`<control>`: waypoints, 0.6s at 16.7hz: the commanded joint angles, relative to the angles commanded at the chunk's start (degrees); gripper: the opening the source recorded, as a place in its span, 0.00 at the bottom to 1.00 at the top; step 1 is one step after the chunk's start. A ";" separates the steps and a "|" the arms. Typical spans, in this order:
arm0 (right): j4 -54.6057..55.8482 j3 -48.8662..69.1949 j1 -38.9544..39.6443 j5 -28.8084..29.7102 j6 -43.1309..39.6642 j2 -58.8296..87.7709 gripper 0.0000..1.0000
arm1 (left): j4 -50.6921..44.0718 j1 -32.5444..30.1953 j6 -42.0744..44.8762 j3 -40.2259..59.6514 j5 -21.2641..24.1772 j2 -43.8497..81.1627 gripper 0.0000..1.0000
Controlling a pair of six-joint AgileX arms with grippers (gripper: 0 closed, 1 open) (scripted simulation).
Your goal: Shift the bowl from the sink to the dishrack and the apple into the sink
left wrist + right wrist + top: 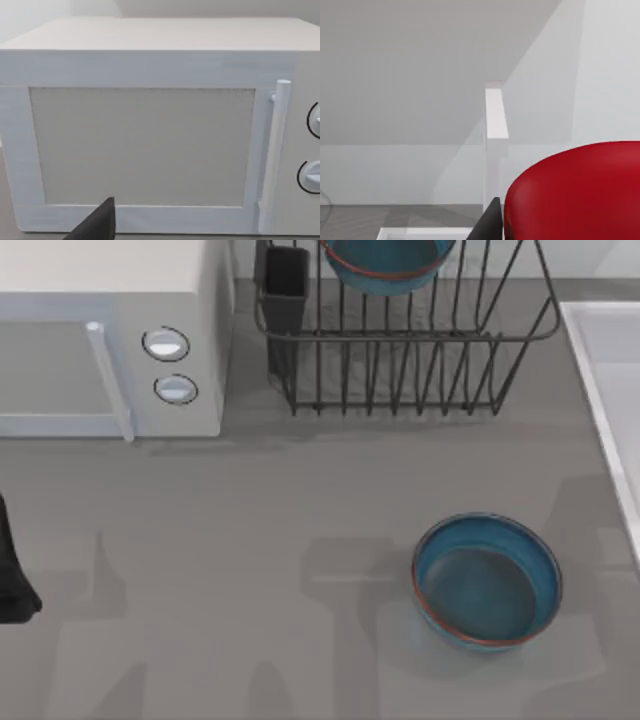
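One deep-blue bowl rests in the dark wire dishrack at the back of the table. The white sink lies along the right edge. In the right wrist view the red apple sits very close, off the surface, with my right gripper shut on it. One dark finger shows beside the apple, and the sink's pale rim lies below. My left arm is parked at the table's left edge, facing the microwave, with one finger in view.
A second blue bowl of the same look stands on the table at the front right, near the sink. A white microwave with two knobs fills the back left. A dark utensil cup sits at the rack's left corner.
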 joint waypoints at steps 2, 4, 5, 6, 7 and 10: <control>-0.14 0.19 0.22 0.10 0.14 0.26 0.00 | 0.00 0.00 0.00 0.00 0.00 0.00 1.00; 0.68 0.12 0.14 0.12 0.13 1.04 0.00 | 0.00 0.00 0.00 0.00 0.00 0.00 1.00; 1.99 0.00 0.05 0.11 0.12 2.30 0.00 | 0.00 0.00 0.00 0.00 0.00 0.00 1.00; 3.92 -0.19 -0.03 0.08 0.11 4.17 0.00 | 0.00 0.00 0.00 0.00 0.00 0.00 1.00; 6.42 -0.46 -0.11 0.03 0.10 6.59 0.00 | 0.00 0.00 0.00 0.00 0.00 0.00 1.00; 17.40 -1.74 -0.30 -0.09 0.09 16.47 0.00 | 0.00 0.00 0.00 0.00 0.00 0.00 1.00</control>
